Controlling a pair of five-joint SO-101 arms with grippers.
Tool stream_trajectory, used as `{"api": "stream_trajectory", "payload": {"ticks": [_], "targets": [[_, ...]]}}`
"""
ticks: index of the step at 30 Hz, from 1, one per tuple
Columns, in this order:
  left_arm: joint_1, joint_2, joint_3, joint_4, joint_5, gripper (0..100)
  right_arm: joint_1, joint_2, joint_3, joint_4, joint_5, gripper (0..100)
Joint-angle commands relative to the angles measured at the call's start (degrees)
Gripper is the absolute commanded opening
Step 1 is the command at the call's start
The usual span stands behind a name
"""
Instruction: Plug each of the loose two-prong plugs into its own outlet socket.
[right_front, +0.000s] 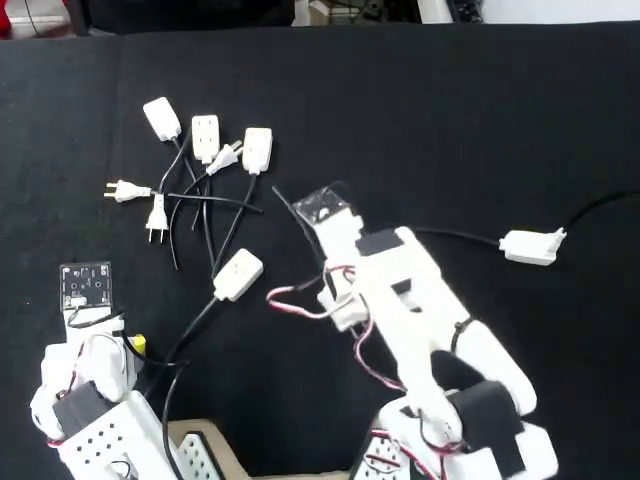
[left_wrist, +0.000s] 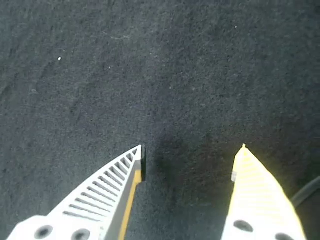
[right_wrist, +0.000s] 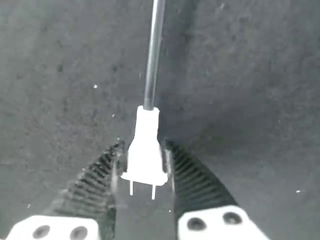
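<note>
My right gripper (right_wrist: 143, 150) is shut on a white two-prong plug (right_wrist: 145, 160), with the prongs pointing back toward the wrist and the black cord (right_wrist: 152, 55) running away over the cloth. In the high view this gripper (right_front: 325, 208) sits mid-table, to the right of a white outlet socket (right_front: 238, 273). Three more sockets (right_front: 205, 137) lie at the back left, with loose plugs (right_front: 125, 190) (right_front: 157, 218) (right_front: 225, 160) and tangled cords among them. My left gripper (left_wrist: 192, 147) is open over bare cloth, at the front left (right_front: 85, 288).
A further white socket (right_front: 528, 246) lies at the right with a plug at its end and a cord leading off right. Black cloth (right_front: 450, 120) covers the table. Cords (right_front: 200, 215) cross between the back-left sockets and the front.
</note>
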Motion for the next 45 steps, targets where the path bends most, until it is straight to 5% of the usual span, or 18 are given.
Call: {"api": "stream_trajectory", "payload": {"ticks": [1,11,17,29,45], "targets": [[0.7,-0.2,-0.4,-0.9,0.2,29,-1.3,-2.7,-0.1,-1.0,0.3,1.4],[0.7,-0.2,-0.4,-0.9,0.2,29,-1.1,-2.7,-1.4,-1.1,2.1,2.4],[0.7,-0.2,-0.4,-0.9,0.2,29,-2.3,-2.9,-1.1,-0.5,3.9,29.6],[0.7,-0.2,-0.4,-0.9,0.2,29,4.4,-2.9,-2.2,-0.5,4.3,22.2],[0.7,-0.2,-0.4,-0.9,0.2,29,0.7,0.7,2.6,-4.6,4.0,22.2]]}}
